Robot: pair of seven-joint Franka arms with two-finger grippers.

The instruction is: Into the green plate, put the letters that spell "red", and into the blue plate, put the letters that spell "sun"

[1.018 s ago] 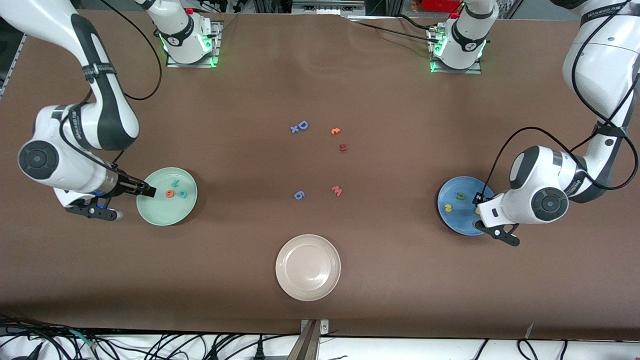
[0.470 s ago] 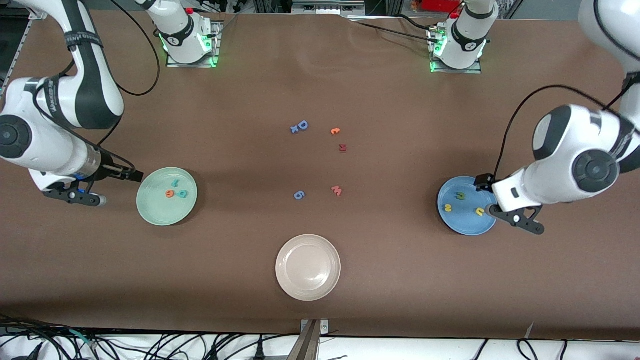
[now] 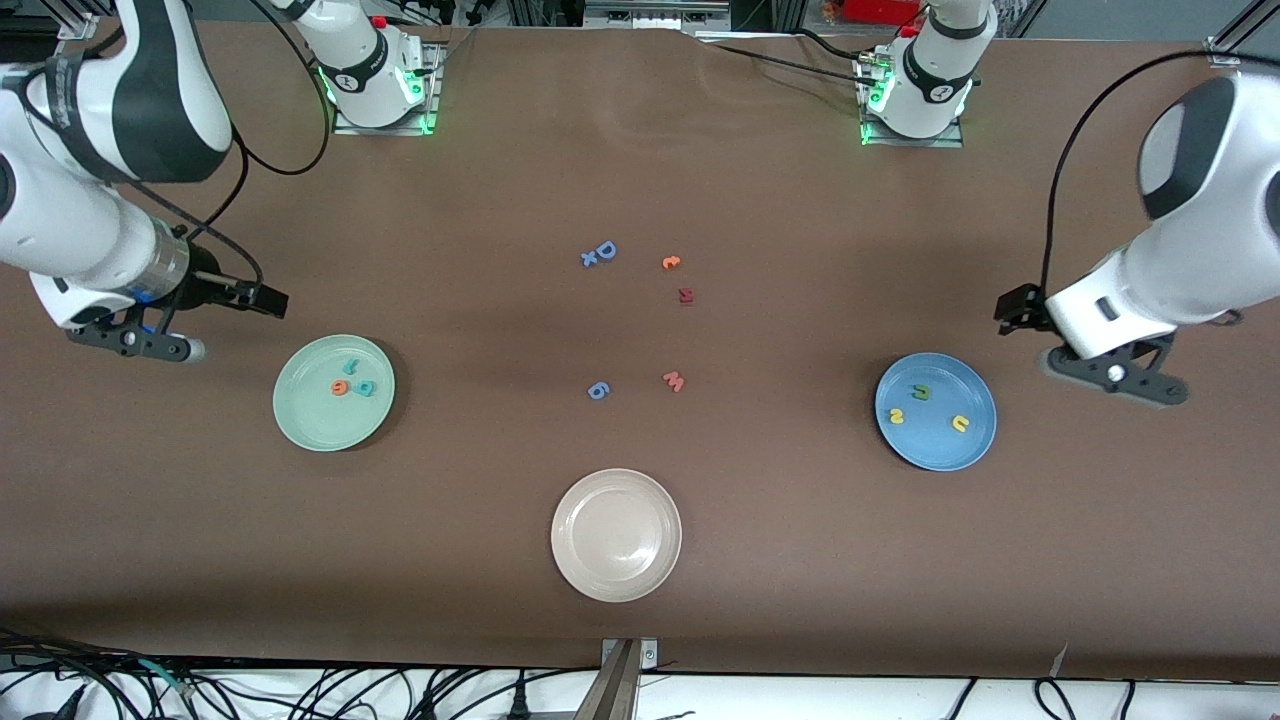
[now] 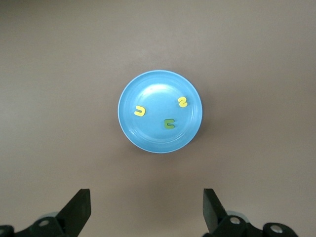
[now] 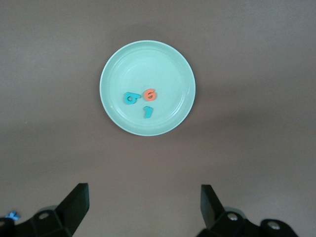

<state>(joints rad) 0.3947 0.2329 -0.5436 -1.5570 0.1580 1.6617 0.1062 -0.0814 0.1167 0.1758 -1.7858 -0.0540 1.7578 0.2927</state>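
Observation:
The green plate [image 3: 310, 415] holds an orange "6" [image 3: 340, 387], a teal "1" [image 3: 350, 367] and a teal "d" [image 3: 367, 387]. In the right wrist view the same plate [image 5: 143, 61] shows the "6" [image 5: 149, 94], "d" [image 5: 131, 98] and "1" [image 5: 147, 111]. The blue plate [image 3: 935, 448] holds a green "n" [image 3: 920, 392], a yellow "s" [image 3: 896, 415] and a yellow "u" [image 3: 960, 423]; the left wrist view shows this plate [image 4: 153, 136] too. My left gripper [image 3: 1015, 308] [image 4: 145, 197] hangs open and empty over bare table beside the blue plate. My right gripper [image 3: 270, 300] [image 5: 143, 192] is open and empty over the table beside the green plate.
An off-white plate [image 3: 616, 575] lies near the front camera at mid-table. Loose letters lie in the middle: a blue "D" [image 3: 603, 252], an orange "c" [image 3: 671, 262], a dark red letter [image 3: 686, 295], a pink "w" [image 3: 673, 380] and a blue "6" [image 3: 598, 390].
The left gripper opened over the blue plate, leaving the yellow "u" lying in it, then rose and drew away. The right gripper also lifted and pulled back from the green plate.

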